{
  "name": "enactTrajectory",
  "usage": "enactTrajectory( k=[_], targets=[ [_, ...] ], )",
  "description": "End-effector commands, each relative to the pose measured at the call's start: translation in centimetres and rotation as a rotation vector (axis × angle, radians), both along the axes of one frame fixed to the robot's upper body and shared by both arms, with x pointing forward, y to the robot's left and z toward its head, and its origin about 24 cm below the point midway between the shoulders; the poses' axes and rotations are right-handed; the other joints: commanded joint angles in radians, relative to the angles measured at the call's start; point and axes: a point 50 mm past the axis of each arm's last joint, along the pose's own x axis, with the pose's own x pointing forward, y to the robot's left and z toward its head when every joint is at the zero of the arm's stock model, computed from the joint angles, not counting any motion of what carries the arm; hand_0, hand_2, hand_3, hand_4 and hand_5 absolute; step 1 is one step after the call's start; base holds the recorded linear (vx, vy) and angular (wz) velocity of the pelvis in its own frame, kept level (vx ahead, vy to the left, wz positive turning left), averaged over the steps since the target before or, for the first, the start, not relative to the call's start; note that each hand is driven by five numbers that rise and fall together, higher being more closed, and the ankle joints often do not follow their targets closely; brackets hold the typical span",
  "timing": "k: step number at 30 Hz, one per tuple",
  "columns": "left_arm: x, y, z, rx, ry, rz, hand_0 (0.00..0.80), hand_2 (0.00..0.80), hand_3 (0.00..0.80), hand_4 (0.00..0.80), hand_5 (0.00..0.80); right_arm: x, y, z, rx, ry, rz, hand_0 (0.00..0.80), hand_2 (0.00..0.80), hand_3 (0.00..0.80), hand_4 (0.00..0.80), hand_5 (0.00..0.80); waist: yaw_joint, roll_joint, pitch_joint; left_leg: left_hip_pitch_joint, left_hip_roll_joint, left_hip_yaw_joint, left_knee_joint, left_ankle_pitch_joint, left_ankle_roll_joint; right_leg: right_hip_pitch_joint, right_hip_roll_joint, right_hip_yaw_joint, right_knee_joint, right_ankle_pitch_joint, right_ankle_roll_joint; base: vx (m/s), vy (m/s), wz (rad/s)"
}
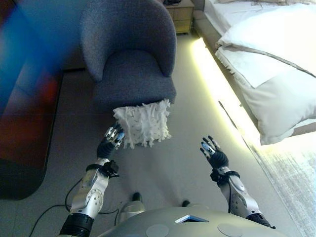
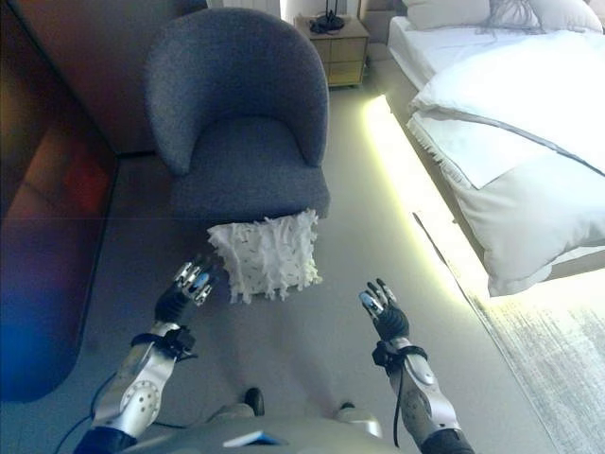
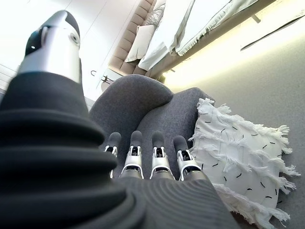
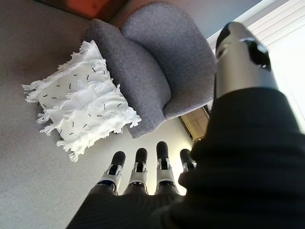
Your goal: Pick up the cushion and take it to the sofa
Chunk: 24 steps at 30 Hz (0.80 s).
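A white fringed cushion (image 1: pixel 144 123) with small black dashes leans on the floor against the front of a grey upholstered armchair (image 1: pixel 132 54). My left hand (image 1: pixel 111 138) hovers just left of the cushion's lower corner, fingers straight and open, not touching it. Off to the cushion's right, my right hand (image 1: pixel 212 151) is raised above the floor with its fingers spread, holding nothing. In the wrist views the cushion (image 3: pixel 240 150) (image 4: pixel 80 109) lies beyond each hand's straight fingers (image 3: pixel 157 153) (image 4: pixel 138 167).
A bed (image 1: pixel 269 59) with white bedding runs along the right, a lit strip (image 1: pixel 217 81) glowing under its edge. A wooden nightstand (image 2: pixel 337 43) stands behind the armchair. Dark furniture (image 2: pixel 47 246) lines the left. Grey carpet (image 1: pixel 173 163) lies between my hands.
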Motion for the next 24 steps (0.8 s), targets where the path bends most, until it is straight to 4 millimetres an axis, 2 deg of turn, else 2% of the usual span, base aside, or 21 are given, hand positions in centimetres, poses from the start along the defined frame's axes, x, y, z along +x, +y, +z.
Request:
enactTrajectory(
  k=[1,5,24],
  targets=[
    [2.02,0.51,2.45,0.021,-0.144,0.005,0.000,0.000,0.000,0.000,0.000,2.18,0.59,2.72,0.024,-0.162,0.003,0.000,0.000,0.000,0.000,0.000,0.014,0.000,0.001,0.043,0.002,0.041,0.001,-0.096,0.024,-0.053,0.001,-0.061,0.002,0.056,0.014,0.000,0.000,0.00],
    [2.11,0.54,2.94,-0.022,-0.186,0.001,0.000,0.000,0.000,0.000,0.000,2.07,0.45,2.64,0.026,-0.162,0.004,0.000,0.000,0.000,0.000,0.000,0.014,-0.001,0.001,0.043,0.002,0.043,0.001,-0.097,0.025,-0.056,0.001,-0.058,0.002,0.057,0.014,0.000,0.000,0.00],
    [1.94,0.62,2.26,0.066,-0.124,-0.003,0.000,0.000,0.000,0.000,0.000,2.02,0.57,2.61,0.018,-0.158,0.001,0.000,0.000,0.000,0.000,0.000,0.013,0.002,0.001,0.042,0.004,0.042,0.001,-0.096,0.023,-0.057,0.002,-0.060,0.002,0.056,0.015,0.000,0.000,0.00]
  ],
)
